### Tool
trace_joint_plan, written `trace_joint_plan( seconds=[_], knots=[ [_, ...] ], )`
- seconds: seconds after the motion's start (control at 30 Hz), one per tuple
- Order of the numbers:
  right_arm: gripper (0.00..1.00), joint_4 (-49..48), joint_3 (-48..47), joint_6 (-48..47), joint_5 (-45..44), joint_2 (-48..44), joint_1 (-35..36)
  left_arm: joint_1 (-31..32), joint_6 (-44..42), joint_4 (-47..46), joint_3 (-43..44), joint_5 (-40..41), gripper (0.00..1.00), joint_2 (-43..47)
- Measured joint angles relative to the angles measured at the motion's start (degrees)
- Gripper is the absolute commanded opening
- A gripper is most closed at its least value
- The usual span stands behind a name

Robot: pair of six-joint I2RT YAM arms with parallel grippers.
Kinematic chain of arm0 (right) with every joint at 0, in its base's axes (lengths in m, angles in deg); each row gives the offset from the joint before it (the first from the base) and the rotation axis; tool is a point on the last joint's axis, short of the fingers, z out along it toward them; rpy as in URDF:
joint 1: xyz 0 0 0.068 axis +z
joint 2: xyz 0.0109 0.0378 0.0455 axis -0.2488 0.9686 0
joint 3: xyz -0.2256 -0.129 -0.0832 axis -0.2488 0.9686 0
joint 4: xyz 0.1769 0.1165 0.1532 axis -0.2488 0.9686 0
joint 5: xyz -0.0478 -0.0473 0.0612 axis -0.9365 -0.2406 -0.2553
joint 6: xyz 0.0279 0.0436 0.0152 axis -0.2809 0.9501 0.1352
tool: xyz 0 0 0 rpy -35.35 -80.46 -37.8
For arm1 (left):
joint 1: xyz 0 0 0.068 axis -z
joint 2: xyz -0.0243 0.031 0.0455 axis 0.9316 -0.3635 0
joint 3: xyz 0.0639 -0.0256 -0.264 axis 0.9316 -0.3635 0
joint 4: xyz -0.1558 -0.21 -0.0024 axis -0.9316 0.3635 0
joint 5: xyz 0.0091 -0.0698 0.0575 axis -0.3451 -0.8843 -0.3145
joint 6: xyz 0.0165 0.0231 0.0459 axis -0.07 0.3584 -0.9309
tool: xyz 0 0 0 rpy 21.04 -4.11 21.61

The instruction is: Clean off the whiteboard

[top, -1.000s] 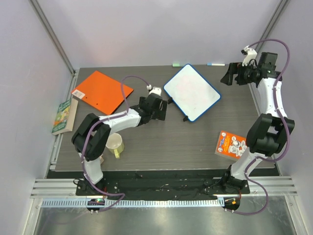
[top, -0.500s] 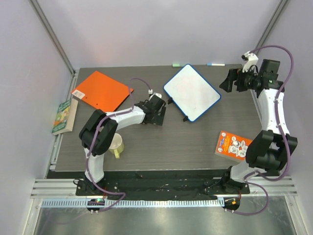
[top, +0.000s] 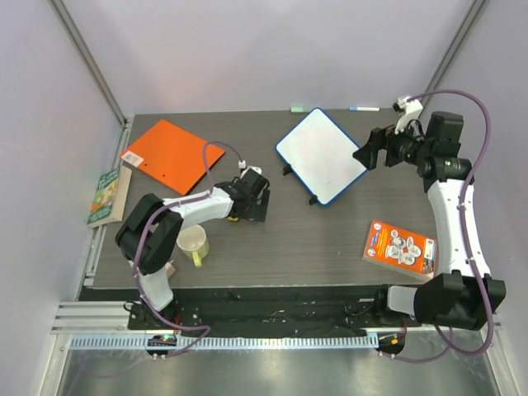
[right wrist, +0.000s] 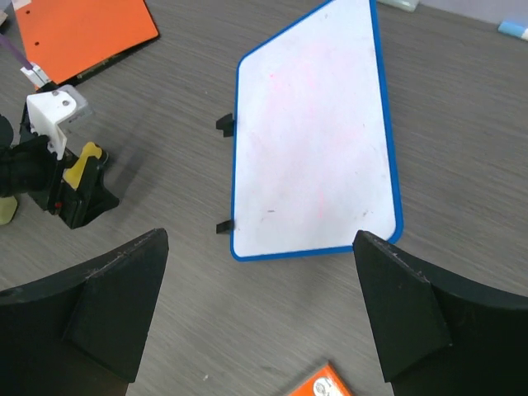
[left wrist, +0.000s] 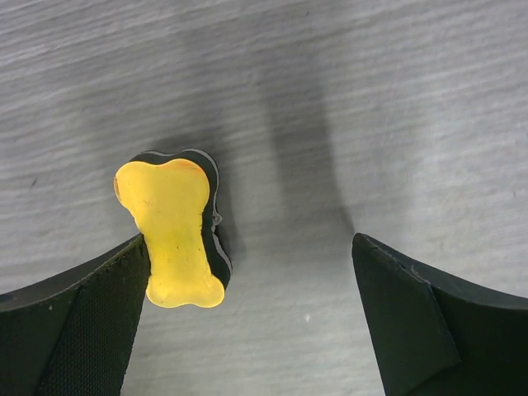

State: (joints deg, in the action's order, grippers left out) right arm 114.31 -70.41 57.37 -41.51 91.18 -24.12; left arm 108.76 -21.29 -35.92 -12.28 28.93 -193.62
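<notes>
The whiteboard (top: 322, 157) lies flat at the table's back centre; it is white with a blue rim, two black clips on its left side and faint red marks. It fills the top of the right wrist view (right wrist: 309, 157). My left gripper (top: 250, 206) is open, low over the table to the left of the board. A yellow bone-shaped eraser with a black base (left wrist: 172, 233) lies between its jaws, against the left finger (left wrist: 74, 330). My right gripper (top: 367, 154) is open and empty, above the board's right edge; the board's near rim shows between its fingers.
An orange folder (top: 172, 154) lies at the back left, and a green book (top: 106, 196) hangs over the left edge. A yellow mug (top: 194, 243) stands near the left arm. An orange booklet (top: 400, 245) lies at the front right. Two markers (top: 363, 108) lie at the back edge.
My left gripper has pulled back to the left and nearer, away from the whiteboard. My right gripper has swung left to the board's right edge.
</notes>
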Motion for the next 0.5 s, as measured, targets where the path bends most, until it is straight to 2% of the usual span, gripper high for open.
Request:
trace_joint_plan(
  seconds=[0.23,0.37,0.5],
  knots=[
    [1.0,-5.0,4.5,3.5,-4.0,-4.5,8.1,0.0,-0.2,1.3,-1.5,0.5,1.0,8.2],
    [1.0,-7.2,6.3,4.9,-4.6,-3.9,9.2,0.0,-0.3,1.3,-1.4,1.0,1.0,11.7],
    [1.0,-8.0,10.3,5.2,-6.1,-2.6,10.1,-0.1,-0.4,1.7,-1.4,1.4,1.0,11.4]
  ],
)
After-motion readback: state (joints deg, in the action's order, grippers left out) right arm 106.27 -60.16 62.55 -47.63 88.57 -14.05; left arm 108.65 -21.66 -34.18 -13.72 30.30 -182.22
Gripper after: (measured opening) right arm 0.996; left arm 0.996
